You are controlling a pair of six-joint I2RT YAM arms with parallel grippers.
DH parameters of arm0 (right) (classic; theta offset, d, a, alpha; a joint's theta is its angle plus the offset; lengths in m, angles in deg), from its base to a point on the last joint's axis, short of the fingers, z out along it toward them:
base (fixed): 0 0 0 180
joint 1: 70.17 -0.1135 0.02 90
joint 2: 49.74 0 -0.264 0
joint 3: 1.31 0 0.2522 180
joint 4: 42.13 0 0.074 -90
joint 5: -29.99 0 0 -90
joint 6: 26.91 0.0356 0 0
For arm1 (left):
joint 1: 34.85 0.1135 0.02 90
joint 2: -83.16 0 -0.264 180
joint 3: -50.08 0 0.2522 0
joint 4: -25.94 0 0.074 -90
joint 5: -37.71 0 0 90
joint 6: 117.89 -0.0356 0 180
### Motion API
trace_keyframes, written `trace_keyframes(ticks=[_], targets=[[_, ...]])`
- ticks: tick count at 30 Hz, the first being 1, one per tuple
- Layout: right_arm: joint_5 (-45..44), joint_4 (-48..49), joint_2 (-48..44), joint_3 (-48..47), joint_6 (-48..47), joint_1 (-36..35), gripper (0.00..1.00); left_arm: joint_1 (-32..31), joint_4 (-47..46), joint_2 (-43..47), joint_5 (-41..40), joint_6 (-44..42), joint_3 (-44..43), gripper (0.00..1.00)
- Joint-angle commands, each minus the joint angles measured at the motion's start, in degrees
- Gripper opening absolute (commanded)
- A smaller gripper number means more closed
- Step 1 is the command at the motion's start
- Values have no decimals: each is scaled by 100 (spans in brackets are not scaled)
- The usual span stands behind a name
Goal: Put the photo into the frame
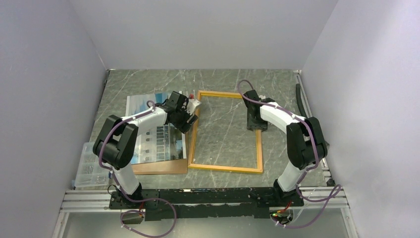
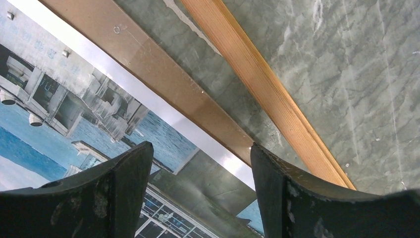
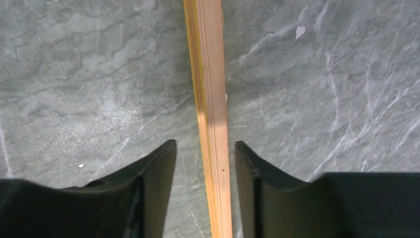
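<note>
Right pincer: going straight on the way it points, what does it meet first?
Probably the frame: its rail runs between the open fingers of the right pincer, clear of both. The fingertips would reach the table either side of the rail, then the palm would meet the rail. Depth is unclear.

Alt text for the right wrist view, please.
One thin wood-coloured rail of the frame runs up the view through the open right gripper, whose dark fingers straddle it with a gap on both sides. Grey-green marbled table beneath.
</note>
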Motion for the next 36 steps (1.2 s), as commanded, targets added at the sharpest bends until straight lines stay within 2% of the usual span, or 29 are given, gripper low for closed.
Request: trace_keyframes(ticks=[1, 4, 7, 11, 17, 21, 32, 34, 35, 36], targets=[[-224, 260, -223, 12, 206, 52, 59, 41, 270, 264, 154, -27, -246, 77], [-158, 330, -223, 64, 272, 204, 68, 231, 707, 415, 429, 123, -511, 78], [140, 569, -87, 145, 222, 414, 66, 486, 1128, 481, 561, 210, -815, 79], [616, 1034, 90, 148, -152, 559, 50, 812, 1427, 706, 663, 167, -776, 80], [630, 866, 575, -477, -763, 592, 28, 851, 1173, 963, 644, 89, -350, 81], [387, 722, 880, -898, -948, 603, 21, 607, 1079, 716, 454, 147, -386, 81], [54, 753, 1095, -1261, -1309, 610, 21, -53, 701, -79, 49, 144, -460, 80], [-176, 619, 1090, -1328, -1181, 606, 30, -124, 619, -201, -18, 143, -435, 80], [-278, 548, 1073, -1334, -1095, 599, 42, -166, 588, -235, -45, 142, -423, 80], [-362, 525, 1023, -1294, -1011, 589, 50, -212, 541, -266, -81, 151, -412, 80]])
